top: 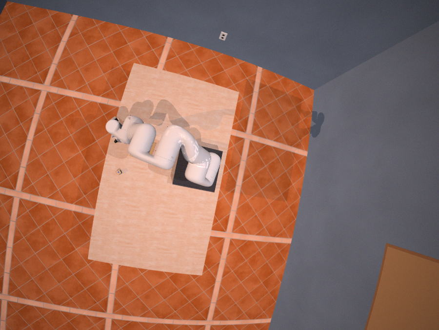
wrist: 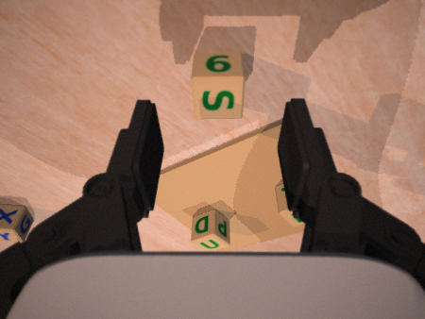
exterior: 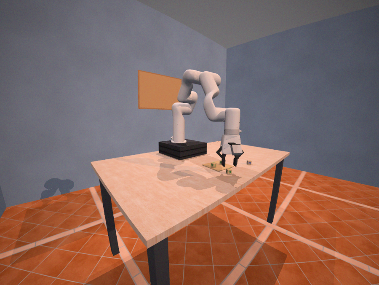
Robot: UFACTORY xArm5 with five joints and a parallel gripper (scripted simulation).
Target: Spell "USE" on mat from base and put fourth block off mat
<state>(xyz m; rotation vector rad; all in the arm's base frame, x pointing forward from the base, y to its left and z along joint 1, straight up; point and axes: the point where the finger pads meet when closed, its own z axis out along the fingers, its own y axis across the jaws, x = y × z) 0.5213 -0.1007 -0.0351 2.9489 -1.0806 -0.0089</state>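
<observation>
My gripper [exterior: 229, 165] [wrist: 220, 124] is open and empty. It hangs above the table near the S block [exterior: 229, 171] [wrist: 218, 85], which appears between the fingertip lines in the wrist view. That block shows a green S on top and a 9 on its side; it lies off the mat [exterior: 218, 168] [wrist: 189, 186] [top: 152, 148]. The U block [wrist: 210, 229] [exterior: 220, 162] stands on the mat, turned, with D and P sides. Another green-lettered block [wrist: 281, 200] [exterior: 213, 165] stands on the mat, mostly behind a finger; its top letter is unreadable.
A block with blue letters X, Y and G [wrist: 11, 221] [exterior: 249, 162] [top: 118, 172] lies off the mat on the table [top: 149, 227] [exterior: 147, 196]. The black robot base [exterior: 182, 149] [top: 180, 174] stands beyond the mat. The S block is near the table's outer edge.
</observation>
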